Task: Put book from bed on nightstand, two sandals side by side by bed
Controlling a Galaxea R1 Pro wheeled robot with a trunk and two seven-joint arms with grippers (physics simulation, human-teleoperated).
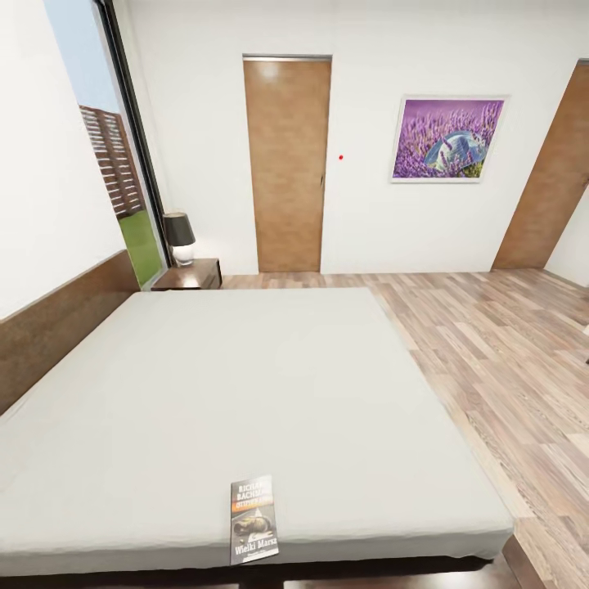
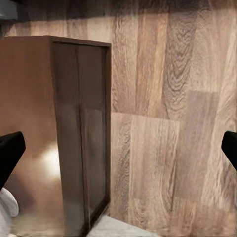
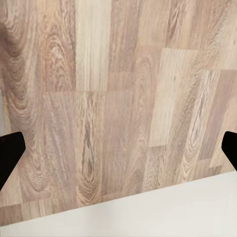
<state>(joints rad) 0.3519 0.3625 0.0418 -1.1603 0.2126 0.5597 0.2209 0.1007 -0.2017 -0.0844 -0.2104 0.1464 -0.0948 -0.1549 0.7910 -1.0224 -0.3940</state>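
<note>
Since the book (image 1: pixel 254 520) lies flat at the near edge of the bed (image 1: pixel 245 384), its lower end just over the mattress lip, the first half of the task looks not yet begun. Nothing is held: in the left wrist view the left gripper (image 2: pixel 118 148) has its dark fingertips (image 2: pixel 11 148) at opposite edges of the picture, jaws wide apart, above plank floor and beside a dark brown wooden cabinet (image 2: pixel 54 133), which may be a nightstand, though I cannot tell for sure. The right gripper (image 3: pixel 118 148) is likewise spread wide and empty, over the wood floor (image 3: pixel 118 89) with a pale strip, probably the mattress edge, alongside. Beyond the book the off-white mattress stretches bare to the far side. At the far left corner, by the headboard, stands the nightstand (image 1: pixel 192 275), carrying a dark-shaded lamp (image 1: pixel 179 237). So the book and both sandals remain to be dealt with.
</note>
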